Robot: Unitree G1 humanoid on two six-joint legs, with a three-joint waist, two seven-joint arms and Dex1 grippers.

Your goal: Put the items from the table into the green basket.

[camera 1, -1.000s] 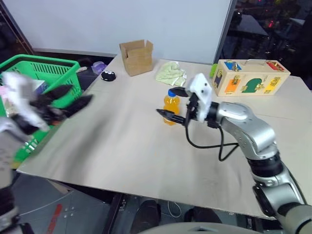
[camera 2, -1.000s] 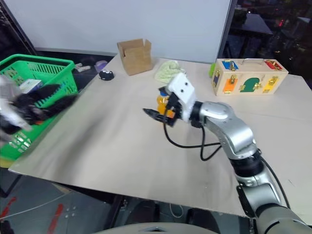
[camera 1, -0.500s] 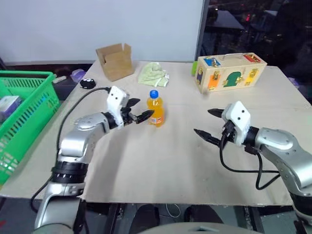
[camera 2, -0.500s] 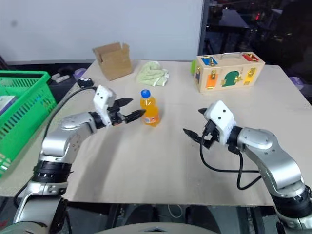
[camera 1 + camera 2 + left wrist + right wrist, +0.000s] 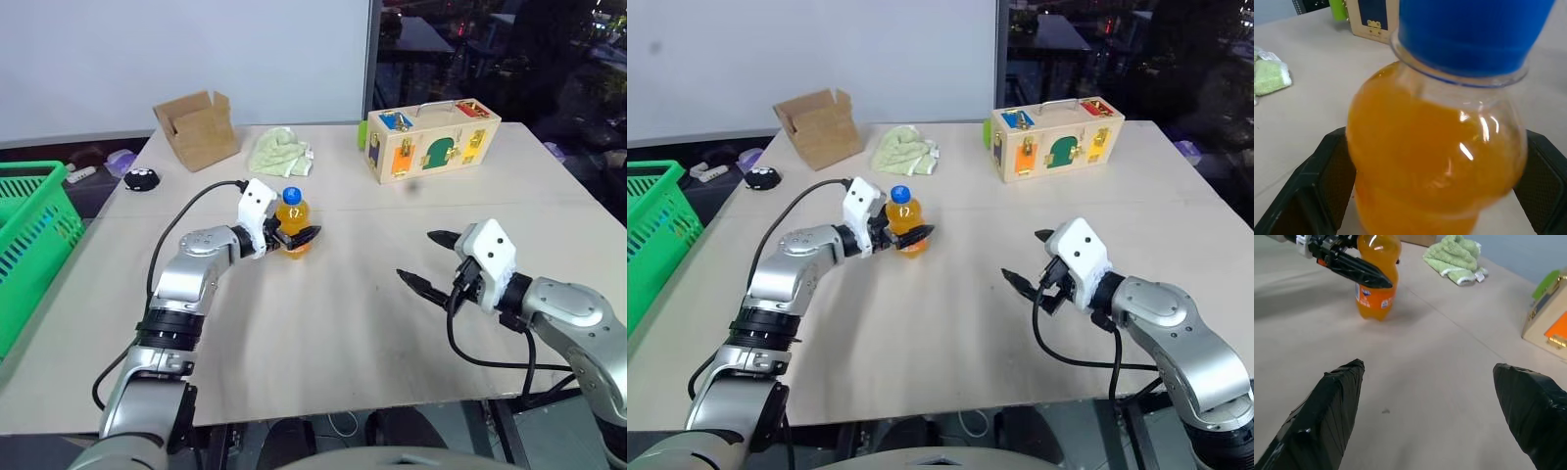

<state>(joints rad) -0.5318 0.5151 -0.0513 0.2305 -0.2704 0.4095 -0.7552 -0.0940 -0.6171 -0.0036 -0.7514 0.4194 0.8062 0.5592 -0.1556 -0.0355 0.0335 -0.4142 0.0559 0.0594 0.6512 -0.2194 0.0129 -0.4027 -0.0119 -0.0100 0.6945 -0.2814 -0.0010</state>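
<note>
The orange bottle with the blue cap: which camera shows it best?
The right wrist view: the orange bottle stands on the table, its cap cut off at the top, the left gripper around it. The left wrist view has it too close, cropped. The head views show it whole but smaller, partly behind that gripper.

From my remote station: the orange-drink bottle is glossy clear plastic under a smooth blue cap; the counter looks matt beige; the towel is nubby cloth; the green basket is slotted plastic.
</note>
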